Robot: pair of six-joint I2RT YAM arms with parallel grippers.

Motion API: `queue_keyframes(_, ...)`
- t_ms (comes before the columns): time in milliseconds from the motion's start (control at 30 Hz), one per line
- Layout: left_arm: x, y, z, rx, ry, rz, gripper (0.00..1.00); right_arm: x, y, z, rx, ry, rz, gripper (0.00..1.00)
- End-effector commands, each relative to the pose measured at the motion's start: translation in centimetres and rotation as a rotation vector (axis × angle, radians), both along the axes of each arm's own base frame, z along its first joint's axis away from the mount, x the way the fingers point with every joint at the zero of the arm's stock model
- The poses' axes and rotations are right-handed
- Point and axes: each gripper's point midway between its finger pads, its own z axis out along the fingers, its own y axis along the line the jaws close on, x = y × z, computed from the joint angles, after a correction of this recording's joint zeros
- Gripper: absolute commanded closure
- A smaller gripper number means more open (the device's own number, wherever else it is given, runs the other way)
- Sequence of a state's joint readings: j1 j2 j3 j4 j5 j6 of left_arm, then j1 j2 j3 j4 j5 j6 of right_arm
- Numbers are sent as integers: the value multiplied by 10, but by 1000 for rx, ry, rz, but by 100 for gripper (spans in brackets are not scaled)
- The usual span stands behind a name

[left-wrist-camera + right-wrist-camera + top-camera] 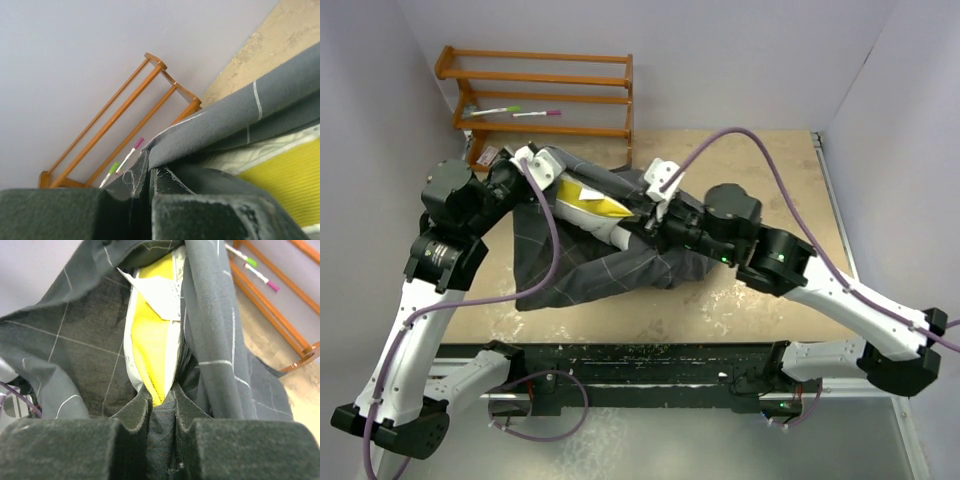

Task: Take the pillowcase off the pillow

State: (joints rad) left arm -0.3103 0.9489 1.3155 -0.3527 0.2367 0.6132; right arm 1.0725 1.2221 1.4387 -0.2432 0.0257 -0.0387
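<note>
The pillowcase (590, 265) is held up crumpled above the worktop (760, 170), a little left of the middle. Its mouth is open toward 12 o'clock. The pillow (588, 198) sits inside this opening, and only its yellow patch and some cream-white edge can be seen. A white label (160, 295) lies folded over the yellow part.

The left hand (150, 182) is at the 10 o'clock corner of the cloth, and its fingers are closed on the frayed hem of the pillowcase. The right hand (162, 407) is at the 3 o'clock side of the pillow. It is pinched shut on a fold of the dark fabric, and the tip of the yellow patch comes down just to this fold.

A purple cable (552, 230) from the left arm hangs across the pillowcase, over its left part.

At 11 o'clock from the pillow a wooden rack (545, 95) stands against the back wall, very near to the left hand and the raised cloth. On its shelf rest a green-capped marker (495, 110) and a pink-capped marker (538, 114), side by side.
</note>
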Motion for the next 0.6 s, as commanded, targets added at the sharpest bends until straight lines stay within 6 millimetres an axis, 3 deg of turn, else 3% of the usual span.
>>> queue_keyframes(0,9,41,47,-58,-136,219,100,-41,-41,105,334,-119,76,100)
queue_keyframes(233,23,48,46,-46,-127,278,100,-54,-83,138,438,-169,32,100)
queue_keyframes(400,21,39,55,-115,-107,233,100,-54,-113,164,530,-222,-46,100)
queue_keyframes(567,19,28,48,-212,10,191,100,-60,-131,180,570,-253,-60,100)
